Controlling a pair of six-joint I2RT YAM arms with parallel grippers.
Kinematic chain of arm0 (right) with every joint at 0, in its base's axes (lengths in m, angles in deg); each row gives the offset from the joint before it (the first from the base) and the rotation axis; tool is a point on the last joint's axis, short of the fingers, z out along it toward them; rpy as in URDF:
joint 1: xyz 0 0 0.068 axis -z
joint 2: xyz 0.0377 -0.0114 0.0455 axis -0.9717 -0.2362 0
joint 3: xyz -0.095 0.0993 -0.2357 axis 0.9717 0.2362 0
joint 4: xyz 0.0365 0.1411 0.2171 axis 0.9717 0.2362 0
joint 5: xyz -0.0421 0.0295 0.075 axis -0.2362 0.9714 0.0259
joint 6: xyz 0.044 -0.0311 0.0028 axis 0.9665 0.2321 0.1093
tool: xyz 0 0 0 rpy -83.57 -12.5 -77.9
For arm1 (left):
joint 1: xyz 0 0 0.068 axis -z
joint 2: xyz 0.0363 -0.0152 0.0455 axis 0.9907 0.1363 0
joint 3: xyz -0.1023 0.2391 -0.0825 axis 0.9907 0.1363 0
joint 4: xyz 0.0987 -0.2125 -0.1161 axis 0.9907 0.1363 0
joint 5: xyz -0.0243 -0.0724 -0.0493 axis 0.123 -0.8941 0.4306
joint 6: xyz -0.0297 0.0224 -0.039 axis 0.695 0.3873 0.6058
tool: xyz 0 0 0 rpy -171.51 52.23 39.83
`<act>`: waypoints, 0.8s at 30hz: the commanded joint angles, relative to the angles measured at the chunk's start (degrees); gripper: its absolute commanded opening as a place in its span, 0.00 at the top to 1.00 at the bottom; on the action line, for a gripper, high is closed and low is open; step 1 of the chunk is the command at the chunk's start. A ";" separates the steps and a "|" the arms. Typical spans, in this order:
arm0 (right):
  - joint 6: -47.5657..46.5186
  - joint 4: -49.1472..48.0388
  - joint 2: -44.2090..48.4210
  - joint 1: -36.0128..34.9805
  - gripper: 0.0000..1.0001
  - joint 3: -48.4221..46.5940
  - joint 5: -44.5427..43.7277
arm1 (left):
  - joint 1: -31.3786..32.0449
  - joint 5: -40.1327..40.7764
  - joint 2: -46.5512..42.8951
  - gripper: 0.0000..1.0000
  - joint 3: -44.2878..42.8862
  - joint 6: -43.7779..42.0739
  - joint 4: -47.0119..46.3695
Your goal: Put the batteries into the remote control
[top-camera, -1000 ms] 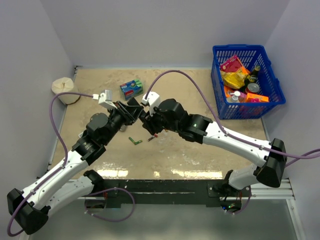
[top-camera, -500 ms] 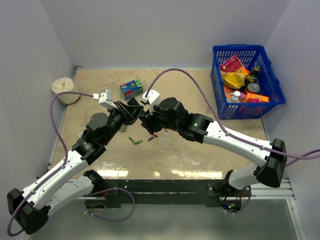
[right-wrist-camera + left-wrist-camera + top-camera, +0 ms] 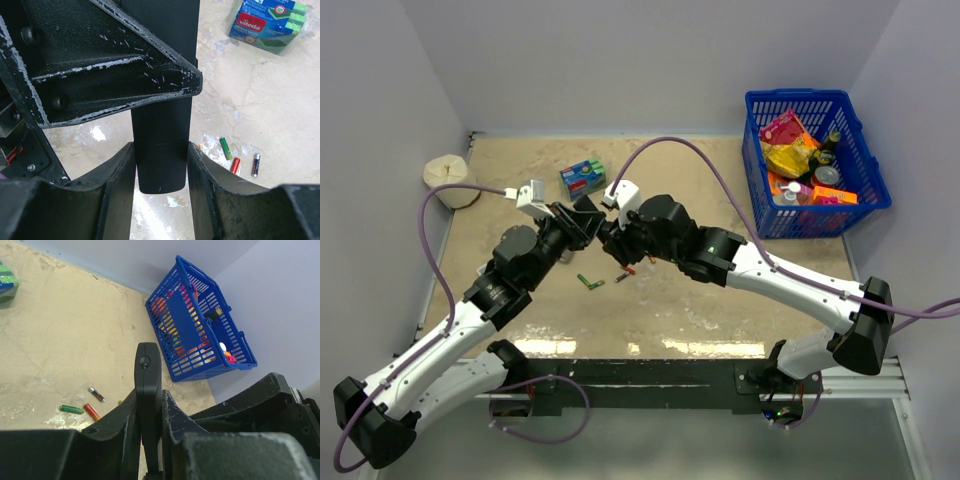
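Five batteries (image 3: 235, 165) lie unloaded at four o'clock of the remote control (image 3: 161, 145), which left gripper (image 3: 148, 407) and right gripper (image 3: 161, 172) both clamp.

remote control (image 3: 162, 150): plain matt black.
left claw (image 3: 148, 405), right claw (image 3: 161, 167): black, edges scuffed with whitish scratches.
two green batteries (image 3: 225, 148), orange-red battery (image 3: 235, 165), orange battery, dark battery (image 3: 256, 164) with silver ends.
counter (image 3: 720, 300): sandy beige, mottled with pale blotches.
basket (image 3: 760, 110), 2 o'clock: bright blue lattice.
packet (image 3: 582, 177), 12 o'clock: blue and green.
roll (image 3: 448, 180), 10 o'clock: off-white.
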State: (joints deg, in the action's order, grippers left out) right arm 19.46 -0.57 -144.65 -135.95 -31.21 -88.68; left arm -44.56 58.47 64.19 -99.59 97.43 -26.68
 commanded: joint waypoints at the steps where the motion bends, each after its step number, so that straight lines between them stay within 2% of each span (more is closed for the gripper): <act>1: -1.08 0.24 0.74 -0.06 0.89 2.24 1.78 | -0.25 5.80 0.08 1.00 -3.56 -0.31 -3.06; 8: -1.52 4.54 0.22 -0.06 0.92 6.82 4.59 | -2.35 11.95 0.61 1.00 -5.67 -2.50 -7.09; 14: -1.43 6.83 0.66 -0.06 0.93 10.51 6.53 | -10.43 10.20 0.96 1.00 -6.20 -3.48 -10.17; 24: -3.54 10.69 -0.31 -0.06 0.93 12.09 9.25 | -11.85 14.50 0.87 1.00 -8.04 -8.13 -16.51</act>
State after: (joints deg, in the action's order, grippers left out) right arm 18.03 -12.35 -144.61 -134.70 -23.40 -85.53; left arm -51.03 54.08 66.27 -100.23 96.22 -25.81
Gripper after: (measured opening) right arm 0.436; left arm 0.212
